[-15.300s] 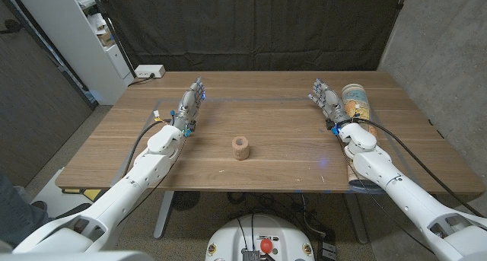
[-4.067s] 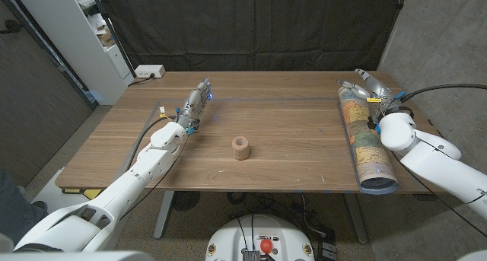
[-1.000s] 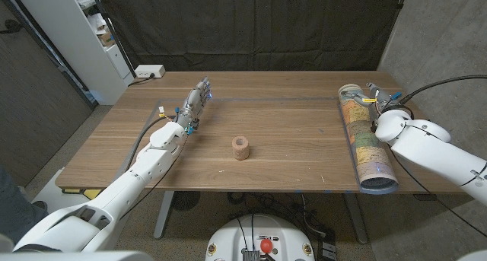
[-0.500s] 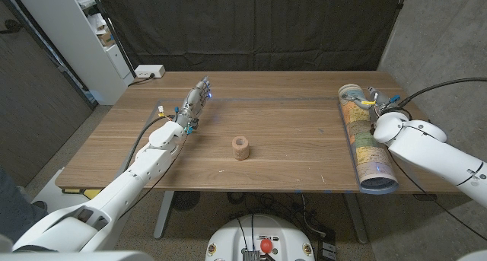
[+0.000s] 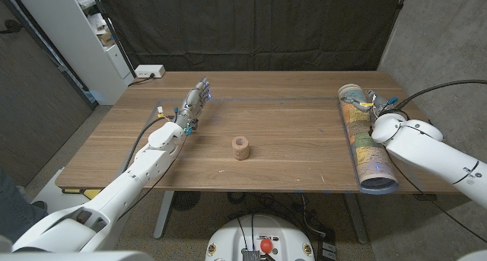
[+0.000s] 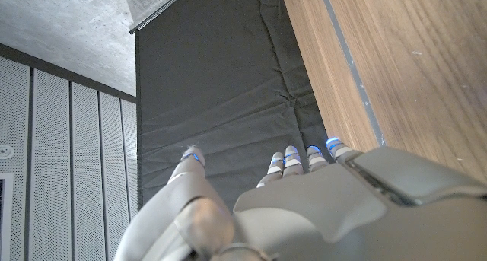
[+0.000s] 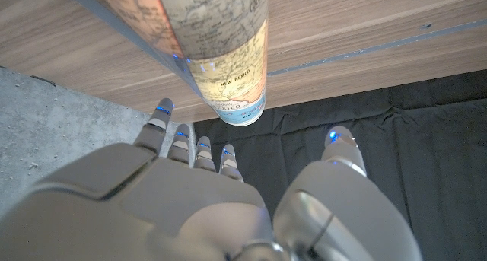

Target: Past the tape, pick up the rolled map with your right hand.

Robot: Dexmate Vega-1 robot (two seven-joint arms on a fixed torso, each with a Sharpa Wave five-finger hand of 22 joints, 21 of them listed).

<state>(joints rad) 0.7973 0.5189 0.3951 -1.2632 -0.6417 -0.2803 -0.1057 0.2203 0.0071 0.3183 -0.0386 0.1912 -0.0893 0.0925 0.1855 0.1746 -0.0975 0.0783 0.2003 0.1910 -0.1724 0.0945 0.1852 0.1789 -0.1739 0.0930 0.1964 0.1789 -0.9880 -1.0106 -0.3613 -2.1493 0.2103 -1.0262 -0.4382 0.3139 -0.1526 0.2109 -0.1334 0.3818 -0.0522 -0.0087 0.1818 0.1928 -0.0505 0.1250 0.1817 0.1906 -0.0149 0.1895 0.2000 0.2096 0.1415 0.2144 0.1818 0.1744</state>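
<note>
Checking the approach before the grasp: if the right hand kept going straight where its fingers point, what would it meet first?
Probably the far end of the rolled map. The right hand has open fingers pointing at that end, apart from it. Depth is unclear, so it might pass just beside the roll.

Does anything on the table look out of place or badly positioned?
Yes. The rolled map lies along the table's right side with its near end past the front edge. The tape roll stands normally.
</note>
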